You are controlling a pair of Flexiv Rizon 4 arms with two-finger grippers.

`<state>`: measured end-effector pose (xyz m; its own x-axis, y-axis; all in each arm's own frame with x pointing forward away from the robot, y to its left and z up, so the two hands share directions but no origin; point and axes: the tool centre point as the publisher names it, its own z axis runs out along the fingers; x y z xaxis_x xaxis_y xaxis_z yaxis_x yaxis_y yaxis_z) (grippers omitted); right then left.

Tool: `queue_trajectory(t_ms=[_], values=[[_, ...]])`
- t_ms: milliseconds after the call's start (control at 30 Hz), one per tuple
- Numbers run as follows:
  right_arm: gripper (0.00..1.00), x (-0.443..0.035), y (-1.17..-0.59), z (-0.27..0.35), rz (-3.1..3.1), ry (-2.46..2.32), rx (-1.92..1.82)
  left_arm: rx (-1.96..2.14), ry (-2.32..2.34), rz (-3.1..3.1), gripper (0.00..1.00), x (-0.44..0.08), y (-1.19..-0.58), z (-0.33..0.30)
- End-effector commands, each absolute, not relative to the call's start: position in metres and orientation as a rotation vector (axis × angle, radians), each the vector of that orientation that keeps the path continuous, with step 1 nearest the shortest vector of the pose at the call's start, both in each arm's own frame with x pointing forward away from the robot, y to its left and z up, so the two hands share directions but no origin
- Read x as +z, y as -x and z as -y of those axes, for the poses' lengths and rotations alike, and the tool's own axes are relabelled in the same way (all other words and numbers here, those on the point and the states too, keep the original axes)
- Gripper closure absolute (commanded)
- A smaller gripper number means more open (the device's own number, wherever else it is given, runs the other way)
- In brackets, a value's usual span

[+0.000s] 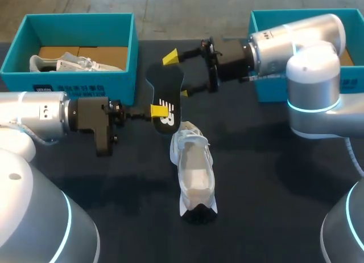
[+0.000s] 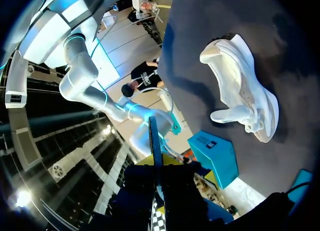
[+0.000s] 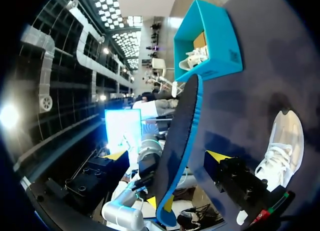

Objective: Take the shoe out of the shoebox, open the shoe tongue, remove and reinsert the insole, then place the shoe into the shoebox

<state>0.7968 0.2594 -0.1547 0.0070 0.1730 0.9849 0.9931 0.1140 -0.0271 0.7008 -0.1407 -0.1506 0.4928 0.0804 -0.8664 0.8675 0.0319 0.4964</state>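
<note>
Left fingers [image 1: 158, 111] clamped on black insole [image 1: 169, 101], held logo-side up above desk [image 1: 267, 177]; right fingers [image 1: 177, 75] spread wide, straddling insole's other end; white shoe [image 1: 193, 166] on desk.

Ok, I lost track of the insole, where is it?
In the head view's middle, the insole is out of the shoe, held by the left pincer just beyond it, its far end inside the open right pincer.
</note>
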Motion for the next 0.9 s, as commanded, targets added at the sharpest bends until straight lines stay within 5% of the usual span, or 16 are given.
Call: queue_trajectory(t_ms=[33, 367, 533, 900], values=[[0.0, -0.152, -0.798, -0.266, 1.376, 1.254, -1.021, -0.746, -1.421, -0.89, 1.0, -0.152, -0.7, 0.142], [0.18, -0.133, -0.793, -0.267, 1.406, 1.239, -1.052, -0.746, -1.421, -0.89, 1.0, -0.152, -0.7, 0.142], [0.41, -0.126, -0.79, -0.266, 1.418, 1.235, -1.071, -0.746, -1.421, -0.89, 1.0, -0.152, -0.7, 0.142], [0.51, -0.121, -0.787, -0.263, 1.42, 1.24, -1.086, -0.746, -1.421, -0.89, 1.0, -0.152, -0.7, 0.142]])
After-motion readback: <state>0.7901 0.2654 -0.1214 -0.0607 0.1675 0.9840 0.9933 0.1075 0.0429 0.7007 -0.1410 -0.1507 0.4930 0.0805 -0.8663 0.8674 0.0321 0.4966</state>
